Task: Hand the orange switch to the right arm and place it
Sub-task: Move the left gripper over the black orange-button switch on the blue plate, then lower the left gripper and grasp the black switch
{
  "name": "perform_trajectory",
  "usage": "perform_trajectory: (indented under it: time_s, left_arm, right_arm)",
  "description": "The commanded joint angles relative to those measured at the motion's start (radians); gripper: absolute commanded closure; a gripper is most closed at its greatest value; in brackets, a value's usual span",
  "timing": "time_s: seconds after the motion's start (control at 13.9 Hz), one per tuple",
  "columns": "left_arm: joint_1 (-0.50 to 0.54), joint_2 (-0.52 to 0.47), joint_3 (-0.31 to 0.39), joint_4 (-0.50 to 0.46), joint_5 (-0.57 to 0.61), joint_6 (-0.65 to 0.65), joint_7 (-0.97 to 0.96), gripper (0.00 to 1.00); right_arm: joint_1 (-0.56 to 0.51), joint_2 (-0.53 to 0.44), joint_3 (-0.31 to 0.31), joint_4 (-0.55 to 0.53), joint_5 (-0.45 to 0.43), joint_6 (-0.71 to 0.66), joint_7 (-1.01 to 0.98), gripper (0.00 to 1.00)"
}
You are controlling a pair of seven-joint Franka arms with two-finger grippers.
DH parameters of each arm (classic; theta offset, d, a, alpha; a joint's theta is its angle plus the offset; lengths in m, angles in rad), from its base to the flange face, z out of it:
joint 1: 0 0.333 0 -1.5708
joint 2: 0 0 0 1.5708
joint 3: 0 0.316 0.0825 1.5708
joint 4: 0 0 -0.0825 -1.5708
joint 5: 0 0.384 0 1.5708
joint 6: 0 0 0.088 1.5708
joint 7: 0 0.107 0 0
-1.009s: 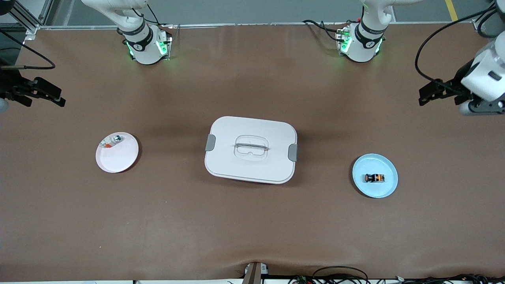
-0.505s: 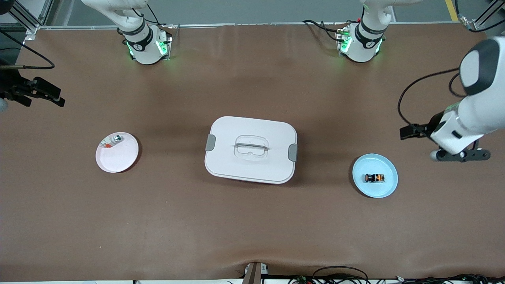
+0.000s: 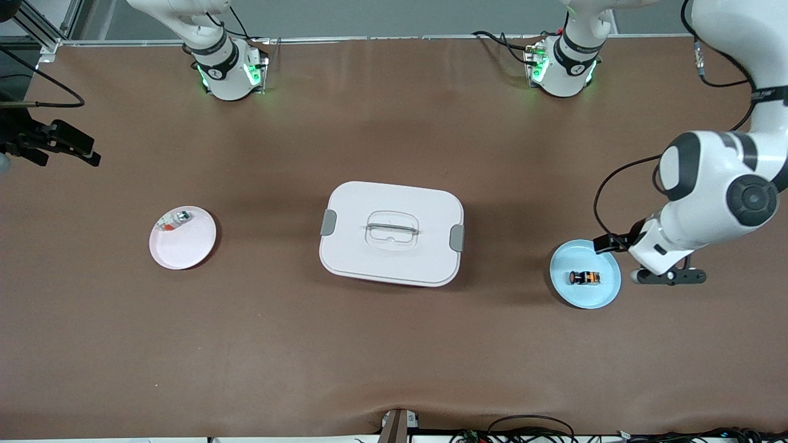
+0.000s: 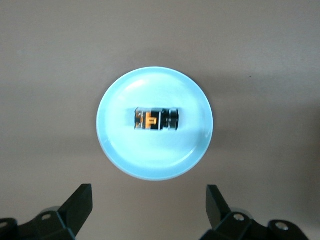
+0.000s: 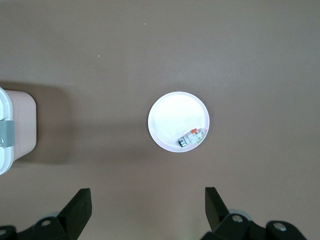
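- Two round plates sit on the brown table [image 3: 394, 357]: one pale blue plate [image 3: 585, 294] toward the left arm's end, one pale pink plate [image 3: 184, 249] toward the right arm's end.
- One white rectangular lidded box [image 3: 391, 233] with grey side clasps stands between the two plates.
- One orange switch [image 3: 584, 277], a small black cylinder with an orange cap and orange markings, lies on its side in the middle of the pale blue plate.
- One small silver-and-green part [image 3: 182, 216] with a red-and-white piece lies at the rim of the pink plate, on the side toward the robots' bases.
- The left tool [image 4: 150, 210] hangs in the air with its fingers wide apart and holding nothing; in the left wrist view the switch [image 4: 156, 119] lies on its plate below and straight beyond the gap between the fingertips, well clear of both.
- The right tool [image 5: 147, 210] waits high over the right arm's end of the table, fingers spread apart and empty, with the pink plate [image 5: 170, 120] in its wrist view.
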Motion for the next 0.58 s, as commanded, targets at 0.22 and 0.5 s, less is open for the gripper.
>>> perform_trajectory:
  time_s: [0.22,0.5]
  left_arm:
    - [0.003,0.094,0.002,-0.001,0.004,0.106,0.080,0.00]
    - [0.020,0.149,0.002,-0.001,0.007,0.164,0.097,0.00]
  right_arm:
    - [-0.020,-0.024,0.008,-0.018,0.001,-0.003,-0.005,0.00]
    - [-0.017,-0.025,0.009,-0.019,0.000,-0.004,-0.005,0.00]
